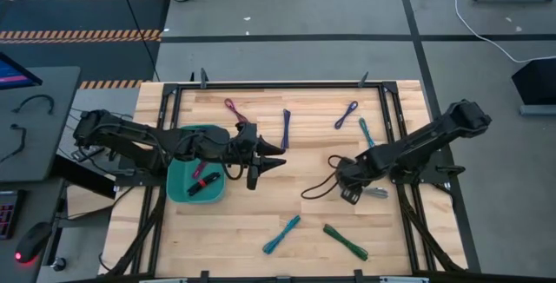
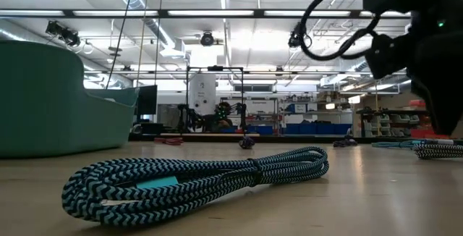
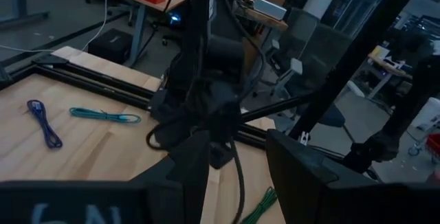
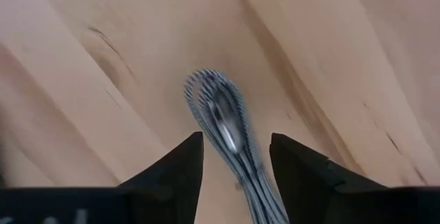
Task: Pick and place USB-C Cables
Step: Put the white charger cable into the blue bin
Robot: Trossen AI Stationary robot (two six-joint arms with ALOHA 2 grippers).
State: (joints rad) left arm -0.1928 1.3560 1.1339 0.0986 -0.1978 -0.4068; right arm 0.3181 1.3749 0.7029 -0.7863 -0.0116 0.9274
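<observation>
Braiding in grey-white weave marks the looped grey cable lying on pale grained wood table at frame centre, between the right gripper's open fingers, unheld.

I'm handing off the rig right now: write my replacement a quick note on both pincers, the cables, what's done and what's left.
Right pincer: open, low over the table, straddling the grey cable; not closed on it yet.
Left pincer: open and empty, held just beside the teal tray.
Done: a red-black cable lies in the tray.
Left on the table: magenta cable, dark blue cable, purple cable, teal cable toward the far edge; light blue cable and green cable toward the near edge.
Next, probably: close on the grey cable and carry it to the tray.
</observation>
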